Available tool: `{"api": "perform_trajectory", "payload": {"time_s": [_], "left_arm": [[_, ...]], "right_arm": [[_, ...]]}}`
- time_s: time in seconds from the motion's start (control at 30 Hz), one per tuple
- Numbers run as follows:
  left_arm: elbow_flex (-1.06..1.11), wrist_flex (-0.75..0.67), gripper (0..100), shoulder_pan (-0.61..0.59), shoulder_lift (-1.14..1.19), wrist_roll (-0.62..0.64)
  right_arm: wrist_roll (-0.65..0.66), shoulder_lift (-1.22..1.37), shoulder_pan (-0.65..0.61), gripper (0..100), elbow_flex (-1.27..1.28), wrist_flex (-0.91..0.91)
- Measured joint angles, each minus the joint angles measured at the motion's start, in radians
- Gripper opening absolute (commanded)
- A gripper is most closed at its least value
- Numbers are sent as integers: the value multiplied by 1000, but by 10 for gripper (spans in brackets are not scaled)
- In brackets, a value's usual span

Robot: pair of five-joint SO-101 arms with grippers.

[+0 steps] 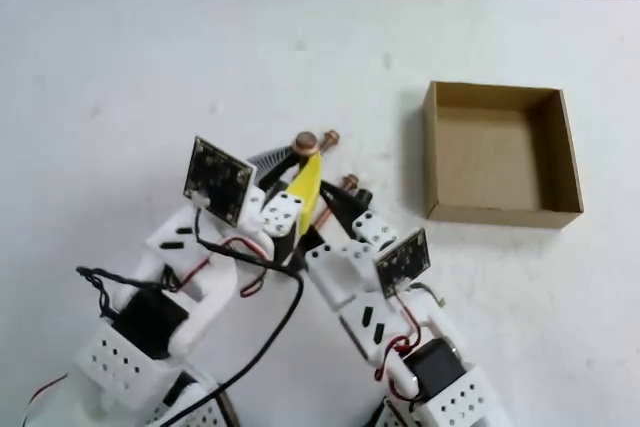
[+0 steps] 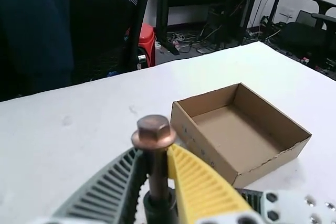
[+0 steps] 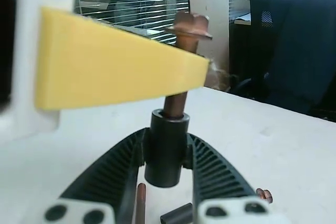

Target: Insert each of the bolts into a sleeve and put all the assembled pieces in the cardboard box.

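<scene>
My left gripper [image 2: 152,156], one finger grey and one yellow, is shut on the shaft of a copper bolt [image 2: 152,132] held head up. The bolt's lower end sits in the mouth of a black sleeve [image 3: 165,166], and my right gripper [image 3: 166,142] with black fingers is shut on that sleeve. In the high view both grippers meet at table centre, with the bolt head [image 1: 305,142] on top. The cardboard box [image 1: 500,215] stands to the right with nothing visible inside it. Two more copper bolts [image 1: 330,137] [image 1: 349,184] lie beside the grippers.
Under the held sleeve lie a loose bolt [image 3: 140,203], a spare black sleeve [image 3: 176,214] and another bolt [image 3: 264,195]. The box wall [image 2: 205,150] is well to the right of my left gripper. Office chairs and desks stand past the table's far edge.
</scene>
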Motion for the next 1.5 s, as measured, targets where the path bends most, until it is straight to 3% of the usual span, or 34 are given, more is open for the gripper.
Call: {"api": "perform_trajectory", "payload": {"time_s": [0.7, 1.03, 1.27, 1.5], "left_arm": [[48, -18, 20, 0, 2, -2], [164, -75, 25, 0, -115, -2], [166, -78, 243, -9, -123, -9], [176, -83, 263, -6, -115, -14]], "right_arm": [[0, 2, 6, 17, 0, -6], [-2, 0, 0, 17, 0, -20], [-2, 0, 5, 17, 0, -20], [0, -2, 5, 17, 0, -21]]}}
